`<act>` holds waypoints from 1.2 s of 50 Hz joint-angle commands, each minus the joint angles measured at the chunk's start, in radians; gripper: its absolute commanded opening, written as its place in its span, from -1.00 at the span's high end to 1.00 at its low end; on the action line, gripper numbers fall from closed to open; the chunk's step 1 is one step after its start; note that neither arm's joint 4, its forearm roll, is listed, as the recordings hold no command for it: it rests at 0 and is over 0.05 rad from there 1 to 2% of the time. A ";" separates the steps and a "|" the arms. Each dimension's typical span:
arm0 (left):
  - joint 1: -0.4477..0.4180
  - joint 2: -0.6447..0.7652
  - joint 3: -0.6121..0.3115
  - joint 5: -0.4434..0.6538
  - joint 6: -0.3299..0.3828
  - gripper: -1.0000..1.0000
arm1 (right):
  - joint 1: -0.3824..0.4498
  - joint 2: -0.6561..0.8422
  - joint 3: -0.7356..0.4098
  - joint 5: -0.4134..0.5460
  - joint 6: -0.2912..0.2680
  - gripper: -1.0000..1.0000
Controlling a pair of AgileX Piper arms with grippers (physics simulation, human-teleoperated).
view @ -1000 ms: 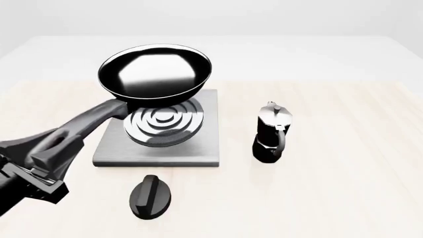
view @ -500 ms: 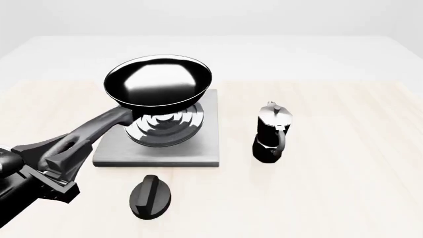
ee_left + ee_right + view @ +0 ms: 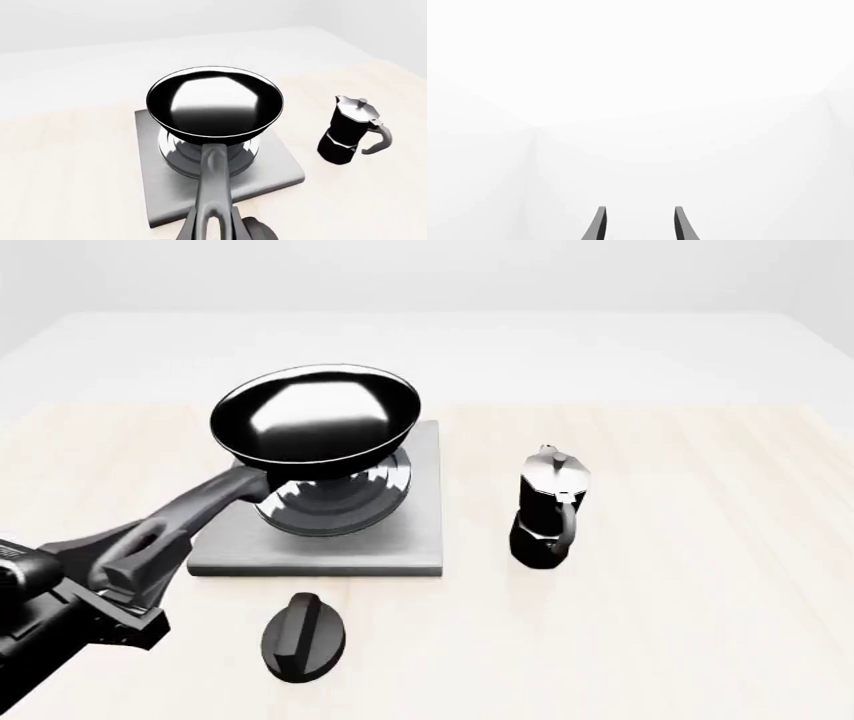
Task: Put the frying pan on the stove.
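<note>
- The frying pan hangs tilted over the stove, its bowl covering the far part of the raised silver rings; whether its underside touches them cannot be told.
- Its long grey handle slopes down toward the near left, where the left gripper is clamped on the handle's end.
- So the bowl lies well ahead of that gripper, beyond the fingertips, with the handle bridging the gap.
- Counted: one pan, one stove, one moka pot, one black oval knob.
- The pot stands upright on the table to the right of the stove, apart from it; the knob lies on the table just in front of the stove's near edge.
- The left wrist view looks along the handle to the pan over the rings of the stove, with the pot beside.
- Only the right wrist view shows the right gripper: its two fingers stand apart with nothing between them, against a blank white background.
</note>
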State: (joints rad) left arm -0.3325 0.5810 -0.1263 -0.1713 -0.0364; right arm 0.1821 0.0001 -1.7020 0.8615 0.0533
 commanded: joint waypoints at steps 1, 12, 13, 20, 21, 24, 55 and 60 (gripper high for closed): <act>0.007 0.018 -0.013 -0.050 0.001 1.00 | 0.000 0.000 -0.009 0.008 -0.001 -1.00; -0.007 0.066 -0.013 -0.095 -0.002 1.00 | 0.000 0.000 -0.019 0.018 -0.001 -1.00; -0.007 0.073 -0.013 -0.101 -0.003 1.00 | -0.001 0.000 -0.019 0.018 0.000 -1.00; -0.006 0.078 -0.012 -0.104 -0.003 1.00 | -0.001 0.000 -0.011 0.012 -0.001 -1.00; -0.004 0.080 -0.012 -0.106 -0.003 1.00 | -0.001 0.000 -0.007 0.009 -0.001 -1.00; -0.002 0.085 -0.009 -0.112 -0.004 1.00 | -0.001 0.000 -0.002 0.004 -0.002 -1.00; 0.017 0.174 0.015 -0.180 -0.022 1.00 | 0.004 0.000 -0.023 0.020 -0.002 -1.00; 0.016 0.191 0.017 -0.196 -0.020 1.00 | 0.003 0.000 -0.025 0.022 -0.003 -1.00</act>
State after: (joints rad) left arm -0.3175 0.7552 -0.0859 -0.3299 -0.0658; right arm 0.1838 0.0000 -1.7167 0.8742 0.0515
